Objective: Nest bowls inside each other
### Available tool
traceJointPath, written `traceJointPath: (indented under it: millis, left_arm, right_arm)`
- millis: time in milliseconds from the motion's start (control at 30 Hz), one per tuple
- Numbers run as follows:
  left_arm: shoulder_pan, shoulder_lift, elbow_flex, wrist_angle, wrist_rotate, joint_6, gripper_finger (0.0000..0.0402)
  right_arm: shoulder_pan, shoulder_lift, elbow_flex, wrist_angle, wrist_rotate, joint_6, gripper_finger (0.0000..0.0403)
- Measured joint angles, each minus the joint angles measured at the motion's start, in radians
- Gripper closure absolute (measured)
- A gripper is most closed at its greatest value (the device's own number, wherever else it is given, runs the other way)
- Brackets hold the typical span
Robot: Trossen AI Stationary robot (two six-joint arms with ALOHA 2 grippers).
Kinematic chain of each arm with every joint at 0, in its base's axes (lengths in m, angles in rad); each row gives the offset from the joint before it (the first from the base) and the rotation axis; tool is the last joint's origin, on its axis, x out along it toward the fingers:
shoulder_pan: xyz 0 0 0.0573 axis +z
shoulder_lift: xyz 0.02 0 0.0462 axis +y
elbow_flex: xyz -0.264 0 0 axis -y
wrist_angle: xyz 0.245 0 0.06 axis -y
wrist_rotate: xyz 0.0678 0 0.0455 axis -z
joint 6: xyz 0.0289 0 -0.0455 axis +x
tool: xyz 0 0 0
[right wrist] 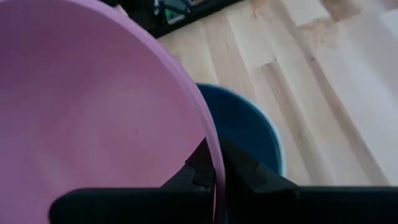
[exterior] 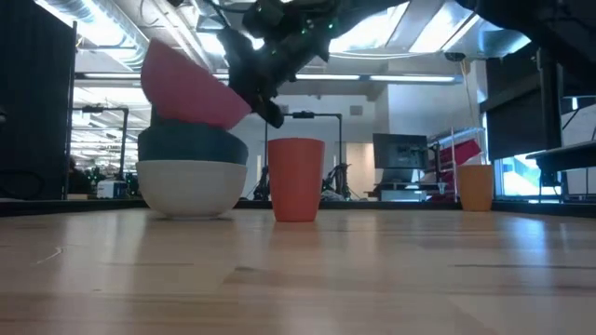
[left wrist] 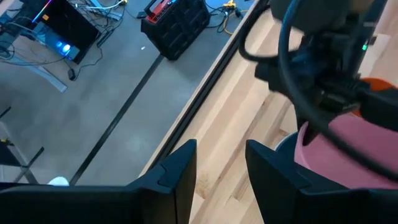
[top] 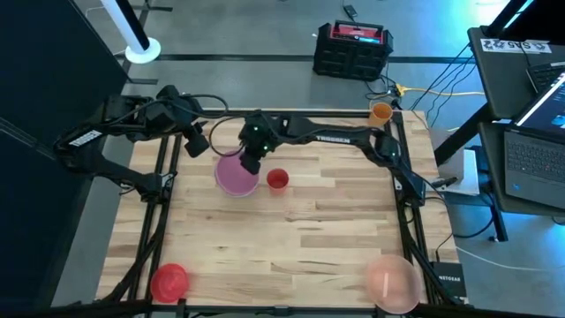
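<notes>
one right gripper [right wrist: 214,163] pinches the pink bowl [exterior: 191,88] rim, tilted over the teal bowl [exterior: 193,146].

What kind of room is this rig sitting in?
Most likely an open-plan robotics lab or workshop: a wooden workbench on a bare floor, laptops alongside, and monitors under exposed ceiling ducting in the room behind.

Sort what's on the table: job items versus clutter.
Job: pink bowl pinched by right gripper, tilted over teal bowl in whitish bowl; red bowl; translucent pink bowl.
Clutter: red cup, orange cup.
</notes>
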Motion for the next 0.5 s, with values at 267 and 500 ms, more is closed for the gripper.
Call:
traceJointPath:
  millis: [267,500]
  left_arm:
    - [0.000,0.000,0.000,0.000,0.000,0.003,0.0279]
    - [0.000,0.000,0.000,0.001,0.000,0.004,0.0279]
  right_arm:
    - [-0.005,0.023,0.001,-0.009,0.008,0.009,0.0391]
    - [-0.013,0.025,0.001,-0.028,0.025,0.017,0.0365]
